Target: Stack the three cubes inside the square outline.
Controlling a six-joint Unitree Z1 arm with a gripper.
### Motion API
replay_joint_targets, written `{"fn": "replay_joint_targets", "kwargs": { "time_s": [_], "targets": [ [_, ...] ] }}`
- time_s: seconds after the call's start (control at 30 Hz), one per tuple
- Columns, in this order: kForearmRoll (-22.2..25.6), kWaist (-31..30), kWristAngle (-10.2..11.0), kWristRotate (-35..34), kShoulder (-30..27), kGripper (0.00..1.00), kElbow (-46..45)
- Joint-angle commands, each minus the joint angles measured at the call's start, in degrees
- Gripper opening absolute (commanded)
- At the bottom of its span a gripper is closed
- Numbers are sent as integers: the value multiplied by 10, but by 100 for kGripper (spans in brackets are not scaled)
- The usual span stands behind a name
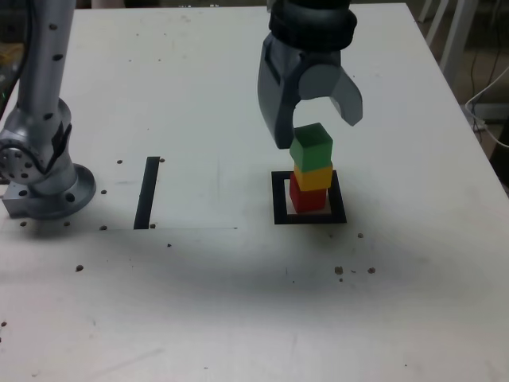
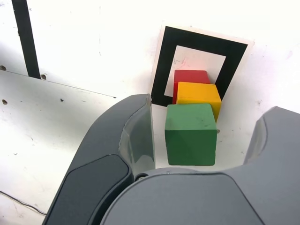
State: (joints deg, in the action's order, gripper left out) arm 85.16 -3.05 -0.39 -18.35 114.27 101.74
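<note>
Fingers (image 1: 318, 119) spread open around the green cube (image 1: 312, 149) — clear of its sides in the wrist view, gripping nothing. Green sits on top of the yellow cube (image 1: 313, 177), and yellow on the red cube (image 1: 308, 196), a slightly uneven stack. Red stands inside the square outline (image 1: 280, 208) on the white counter (image 1: 199, 302). In the exterior view, a straight black strip (image 1: 147, 193) lies to the left — well apart from the outline.
</note>
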Motion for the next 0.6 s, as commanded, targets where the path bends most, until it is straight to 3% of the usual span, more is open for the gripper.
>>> {"fn": "replay_joint_targets", "kwargs": {
  "time_s": [0.0,0.33,0.57],
  "targets": [
    [0,-1,1,-1,-4,99,0],
    [-9,-5,9,4,-16,99,-10],
    [1,-11,9,2,-84,99,-51]
  ]
}}
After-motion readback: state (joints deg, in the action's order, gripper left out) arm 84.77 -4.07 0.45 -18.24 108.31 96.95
